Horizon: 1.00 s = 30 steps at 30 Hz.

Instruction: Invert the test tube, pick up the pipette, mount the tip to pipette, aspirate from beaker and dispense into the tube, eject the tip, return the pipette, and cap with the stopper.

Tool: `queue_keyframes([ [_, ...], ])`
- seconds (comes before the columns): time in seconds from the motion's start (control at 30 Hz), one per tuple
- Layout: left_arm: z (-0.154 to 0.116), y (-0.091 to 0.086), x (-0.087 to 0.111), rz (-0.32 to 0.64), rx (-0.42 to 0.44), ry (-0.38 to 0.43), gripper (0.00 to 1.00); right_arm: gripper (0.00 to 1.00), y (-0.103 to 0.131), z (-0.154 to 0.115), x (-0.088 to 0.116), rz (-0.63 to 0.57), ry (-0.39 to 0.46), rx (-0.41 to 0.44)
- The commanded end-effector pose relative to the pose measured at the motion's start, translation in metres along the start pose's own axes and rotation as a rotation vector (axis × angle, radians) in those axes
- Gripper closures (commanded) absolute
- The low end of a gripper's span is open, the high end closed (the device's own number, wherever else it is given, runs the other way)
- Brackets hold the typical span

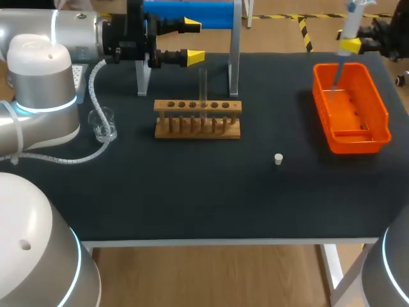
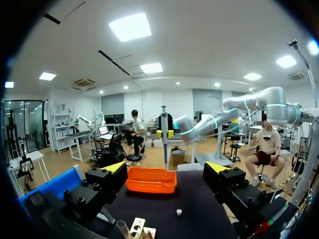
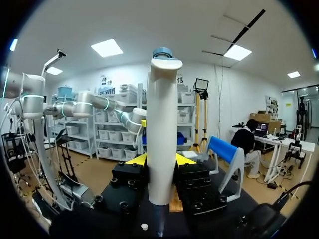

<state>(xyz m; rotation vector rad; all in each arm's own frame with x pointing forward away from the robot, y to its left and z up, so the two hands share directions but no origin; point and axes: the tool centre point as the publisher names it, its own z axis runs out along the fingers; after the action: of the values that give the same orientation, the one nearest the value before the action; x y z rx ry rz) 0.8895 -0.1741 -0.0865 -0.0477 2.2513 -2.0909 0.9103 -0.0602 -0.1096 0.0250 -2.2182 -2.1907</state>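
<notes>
here, right tool (image 1: pixel 350 45) pinches pipette (image 1: pixel 350 22) above orange bin (image 1: pixel 358 142), upper right.
held upright, likely so the tip (image 1: pixel 337 73) falls in; left tool (image 1: pixel 193 41) spread.

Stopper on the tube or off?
Off. The stopper lies on the table, apart from the rack, where the test tube stands upright.

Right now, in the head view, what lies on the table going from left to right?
glass beaker → wooden tube rack → white stopper → orange bin
</notes>
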Motion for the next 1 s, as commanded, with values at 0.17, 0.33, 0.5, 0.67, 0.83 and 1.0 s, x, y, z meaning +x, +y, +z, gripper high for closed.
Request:
queue_keyframes([
  [0.17,0.0,0.001,0.001,0.002,0.003,-0.003,0.0,1.0,-0.009,-0.023,-0.006,0.006,0.028,0.014],
  [0.33,0.0,0.001,0.001,0.002,0.003,-0.003,0.0,1.0,-0.016,-0.035,-0.009,0.01,0.039,0.014],
  [0.5,0.0,0.001,0.001,0.002,0.003,-0.003,0.0,1.0,-0.022,-0.048,-0.008,0.003,0.05,0.011],
  [0.67,0.0,0.001,0.001,0.002,0.003,-0.003,0.0,1.0,-0.026,-0.059,-0.007,-0.007,0.06,0.01],
  [0.83,0.0,0.001,0.001,0.002,0.003,-0.003,0.0,1.0,-0.029,-0.071,-0.006,-0.005,0.067,0.006],
  [1.0,0.0,0.001,0.001,0.002,0.003,-0.003,0.0,1.0,-0.033,-0.081,-0.005,0.009,0.089,-0.014],
])
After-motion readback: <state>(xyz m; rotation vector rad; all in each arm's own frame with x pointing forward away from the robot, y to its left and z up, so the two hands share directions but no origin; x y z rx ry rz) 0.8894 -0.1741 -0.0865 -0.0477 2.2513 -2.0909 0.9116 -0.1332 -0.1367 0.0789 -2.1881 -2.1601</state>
